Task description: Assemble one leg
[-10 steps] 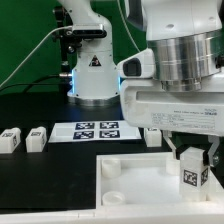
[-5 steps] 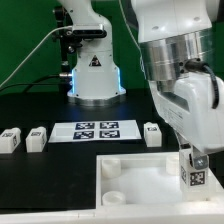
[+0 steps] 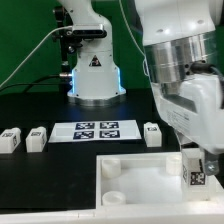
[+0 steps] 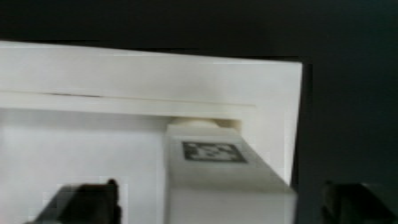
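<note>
A white leg (image 3: 197,173) with a square tag stands upright at the near right corner of the large white tabletop (image 3: 145,182). My gripper (image 3: 196,163) hangs over it, with the jaws on either side of the leg. In the wrist view the leg (image 4: 217,160) rises from the tabletop (image 4: 89,125). The dark fingers (image 4: 84,203) stand apart from the leg, with a gap on each side. The gripper (image 4: 222,203) is open. The leg's foot and its socket are hidden.
Three more legs lie on the black table: two at the exterior view's left (image 3: 10,139) (image 3: 37,137) and one (image 3: 152,134) behind the tabletop. The marker board (image 3: 95,130) lies in the middle. The arm's base (image 3: 95,75) stands behind it. Round sockets (image 3: 110,168) show on the tabletop's left side.
My wrist has turned about its own axis over the leg. The leg's tag now faces another way and the leg has stayed at the corner.
</note>
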Robot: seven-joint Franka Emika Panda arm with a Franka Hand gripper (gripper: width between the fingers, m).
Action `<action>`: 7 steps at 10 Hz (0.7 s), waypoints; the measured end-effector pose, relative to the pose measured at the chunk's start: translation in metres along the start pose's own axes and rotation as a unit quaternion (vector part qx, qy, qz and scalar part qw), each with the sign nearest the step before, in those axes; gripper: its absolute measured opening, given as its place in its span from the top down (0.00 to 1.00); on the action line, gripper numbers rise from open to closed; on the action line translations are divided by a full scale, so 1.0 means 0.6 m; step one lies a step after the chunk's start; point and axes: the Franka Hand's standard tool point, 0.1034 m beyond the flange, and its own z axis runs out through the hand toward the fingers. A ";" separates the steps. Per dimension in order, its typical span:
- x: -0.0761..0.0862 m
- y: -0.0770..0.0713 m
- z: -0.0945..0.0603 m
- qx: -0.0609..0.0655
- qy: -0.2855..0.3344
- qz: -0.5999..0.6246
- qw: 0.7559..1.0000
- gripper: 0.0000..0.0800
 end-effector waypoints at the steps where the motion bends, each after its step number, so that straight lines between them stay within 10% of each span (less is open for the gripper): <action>1: -0.002 0.001 0.001 -0.006 0.000 -0.102 0.995 0.22; 5: -0.001 0.005 0.003 -0.015 -0.004 -0.301 0.954 0.19; 7: 0.008 0.004 -0.004 -0.048 -0.003 -0.484 0.874 0.19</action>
